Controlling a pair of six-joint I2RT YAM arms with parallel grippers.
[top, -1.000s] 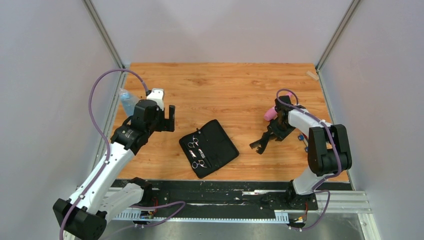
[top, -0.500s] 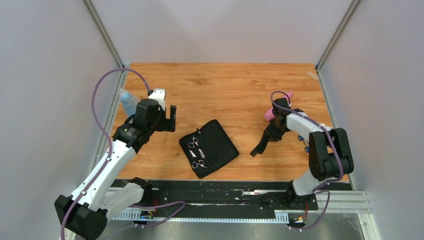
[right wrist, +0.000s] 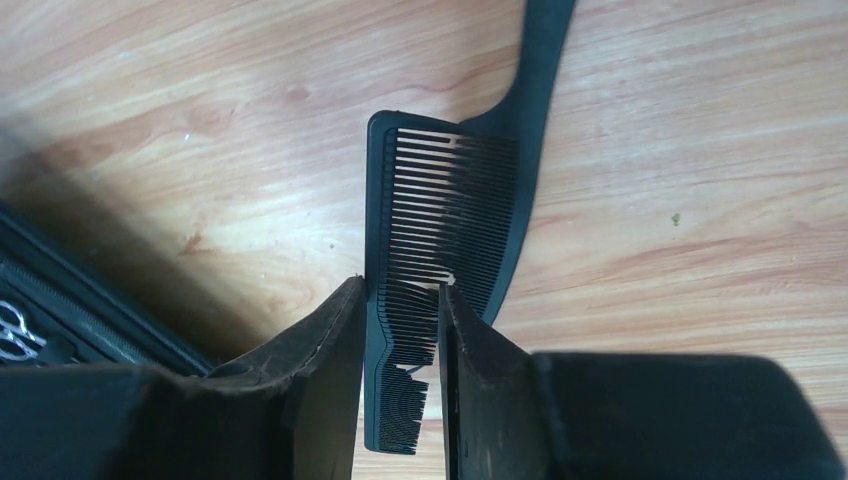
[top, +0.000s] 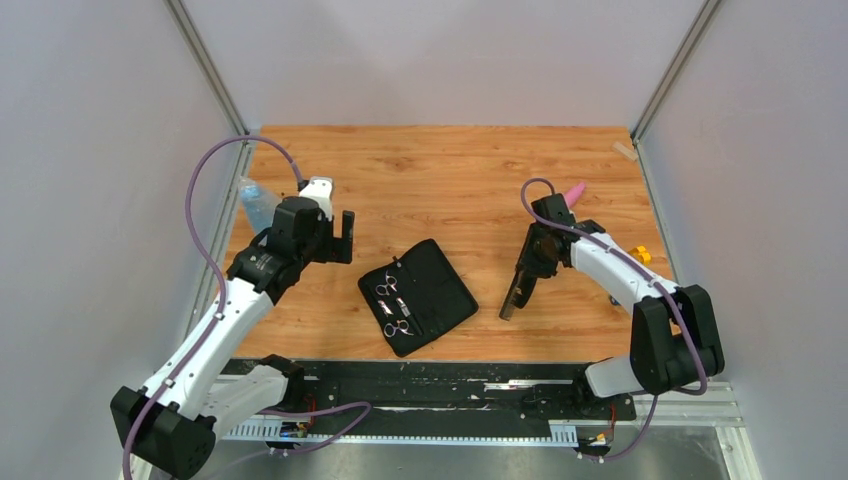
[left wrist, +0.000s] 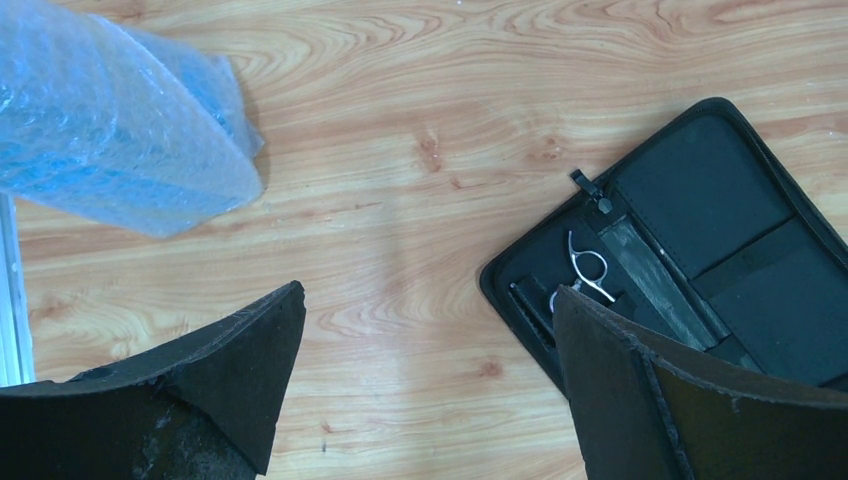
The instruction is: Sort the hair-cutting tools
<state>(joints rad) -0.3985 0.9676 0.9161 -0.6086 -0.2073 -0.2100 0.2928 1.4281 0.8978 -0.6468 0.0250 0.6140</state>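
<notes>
Pinching a black comb (right wrist: 440,190) right of the open case.
Far left, translucent blue bubble wrap on wooden table (top: 450,170); then left gripper (left wrist: 425,300), spread wide, holding nothing; centre, black case (top: 440,300) carrying two silver scissors (top: 387,288); right gripper (right wrist: 400,295) clamped on the comb.

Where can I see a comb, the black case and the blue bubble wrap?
comb (right wrist: 425,190): right wrist view, on its teeth.
black case (top: 447,288): top view, on its bare right flap.
blue bubble wrap: left wrist view, at the upper left.
</notes>
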